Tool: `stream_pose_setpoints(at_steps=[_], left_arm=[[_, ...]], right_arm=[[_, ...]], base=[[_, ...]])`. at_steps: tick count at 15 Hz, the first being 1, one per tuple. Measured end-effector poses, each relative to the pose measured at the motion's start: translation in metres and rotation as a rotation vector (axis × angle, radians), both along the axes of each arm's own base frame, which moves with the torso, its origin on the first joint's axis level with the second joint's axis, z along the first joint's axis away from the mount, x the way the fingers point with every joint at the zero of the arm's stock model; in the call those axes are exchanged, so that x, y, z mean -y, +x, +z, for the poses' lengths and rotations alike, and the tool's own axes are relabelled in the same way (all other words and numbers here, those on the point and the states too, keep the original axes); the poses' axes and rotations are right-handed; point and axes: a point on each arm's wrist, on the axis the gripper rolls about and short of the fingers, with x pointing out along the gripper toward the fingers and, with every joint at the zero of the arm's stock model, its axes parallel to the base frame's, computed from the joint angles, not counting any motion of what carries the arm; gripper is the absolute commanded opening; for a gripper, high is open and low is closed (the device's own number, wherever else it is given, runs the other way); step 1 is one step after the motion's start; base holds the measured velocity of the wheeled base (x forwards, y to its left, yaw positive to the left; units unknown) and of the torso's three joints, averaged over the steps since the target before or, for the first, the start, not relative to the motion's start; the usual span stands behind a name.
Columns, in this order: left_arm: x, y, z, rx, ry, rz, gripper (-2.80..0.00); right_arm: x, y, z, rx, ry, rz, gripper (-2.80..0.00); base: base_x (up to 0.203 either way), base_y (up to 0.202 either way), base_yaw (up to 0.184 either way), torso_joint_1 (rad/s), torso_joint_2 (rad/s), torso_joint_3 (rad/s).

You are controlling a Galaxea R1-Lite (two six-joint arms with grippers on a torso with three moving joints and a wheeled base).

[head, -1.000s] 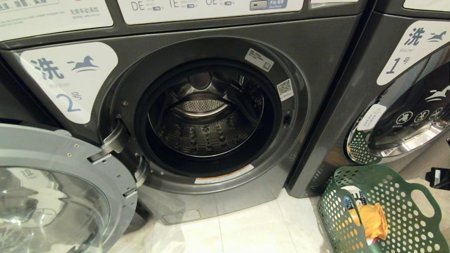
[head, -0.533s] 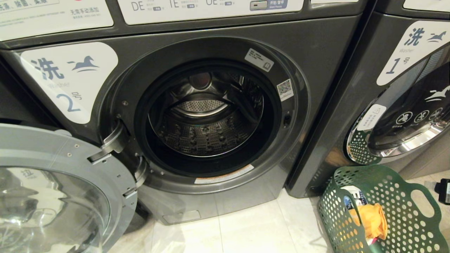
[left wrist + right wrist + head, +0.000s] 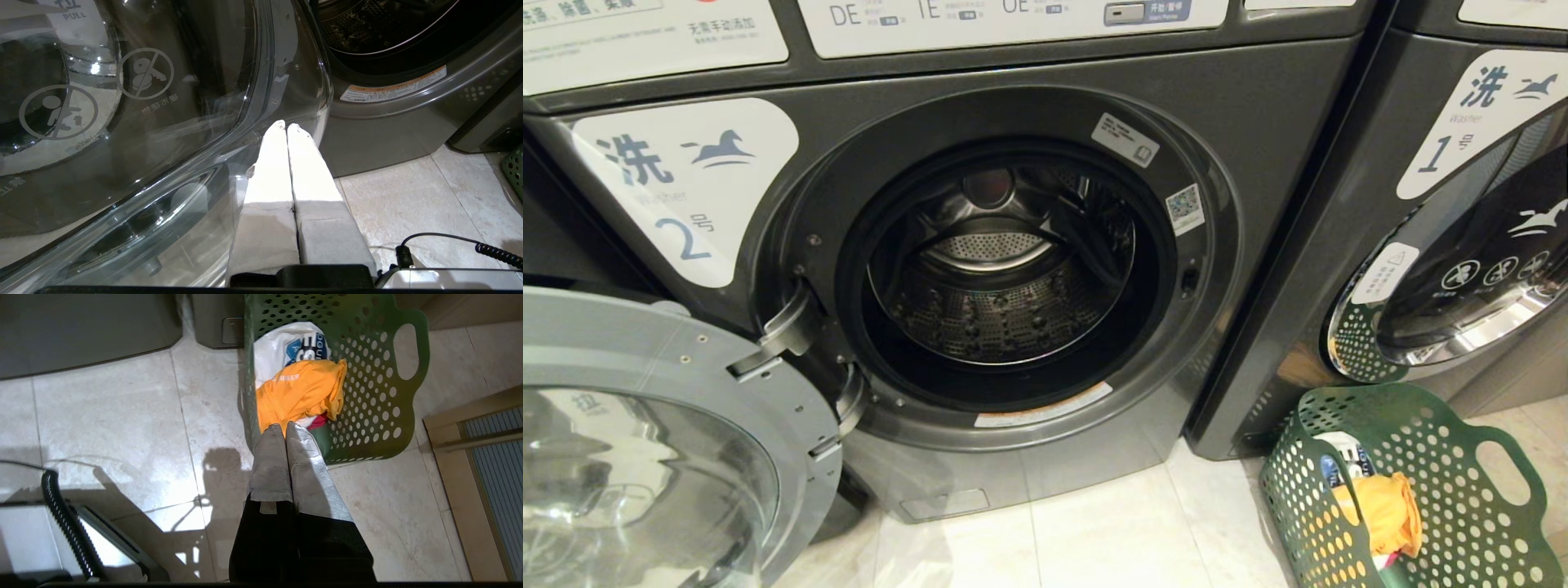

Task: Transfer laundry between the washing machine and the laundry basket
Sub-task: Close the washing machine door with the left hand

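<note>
Orange garment [image 3: 300,390] on top in the green laundry basket [image 3: 380,416], over a white bag [image 3: 282,345]; basket right of the open, empty washer drum [image 3: 1005,278]. Right gripper [image 3: 286,426] above basket rim, fingers pressed together, holding nothing. Left gripper [image 3: 286,126] likewise, beside the washer door [image 3: 122,122]. Spread fingers before descending; pinch a raised fold.

The open washing machine [image 3: 1258,122] is showing "洗", "Washer" and "2号" on its white label [image 3: 686,184]. Its neighbour [image 3: 1421,245] on the right is carrying "洗", "1号" [image 3: 1474,114]. The open door [image 3: 122,102] is reading "PULL".
</note>
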Motion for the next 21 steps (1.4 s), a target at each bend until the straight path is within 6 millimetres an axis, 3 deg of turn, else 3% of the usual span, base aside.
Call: stream_pose_setpoints(at_steps=[3,6,21], left_arm=[[0.0,0.0,0.0,0.0,0.0,0.0,-2.8],[0.0,0.0,0.0,0.0,0.0,0.0,-2.8],[0.0,0.0,0.0,0.0,0.0,0.0,-2.8]], right_arm=[[-0.006,-0.035,-0.016,0.133,-0.018,0.109,-2.8],[-0.008,-0.053,-0.03,0.312,0.007,0.185,-2.8],[-0.008,-0.06,-0.038,0.395,0.029,0.213,-2.8]], base=[[0.0,0.0,0.0,0.0,0.0,0.0],[0.0,0.0,0.0,0.0,0.0,0.0],[0.0,0.0,0.0,0.0,0.0,0.0]])
